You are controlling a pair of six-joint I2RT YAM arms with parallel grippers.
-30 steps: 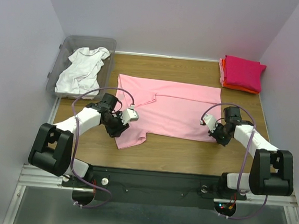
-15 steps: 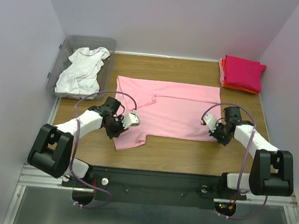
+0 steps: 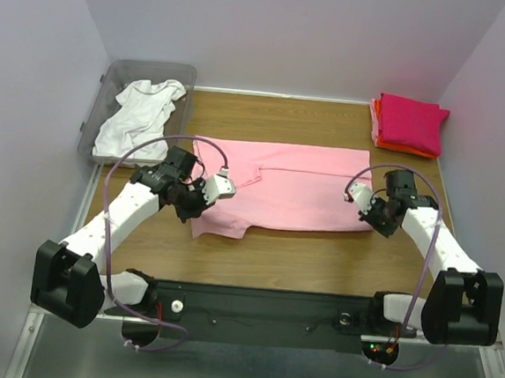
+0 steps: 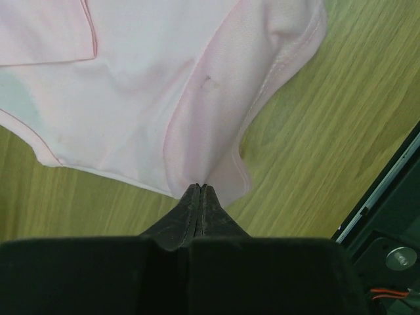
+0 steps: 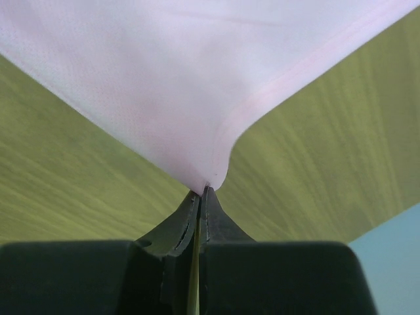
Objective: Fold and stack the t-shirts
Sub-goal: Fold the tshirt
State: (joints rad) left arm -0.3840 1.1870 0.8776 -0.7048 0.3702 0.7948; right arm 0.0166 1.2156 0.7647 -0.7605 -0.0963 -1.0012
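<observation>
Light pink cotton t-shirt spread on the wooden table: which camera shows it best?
The top external view: it alone shows the whole light pink cotton t-shirt. Each wrist view shows only part of the shirt, pinched in the left gripper and in the right gripper.

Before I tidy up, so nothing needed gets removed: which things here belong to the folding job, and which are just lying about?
Job: light pink t-shirt, pinched by left gripper and right gripper; white t-shirt; folded stack, magenta on top.
Lying about: grey bin holding the white one.
</observation>
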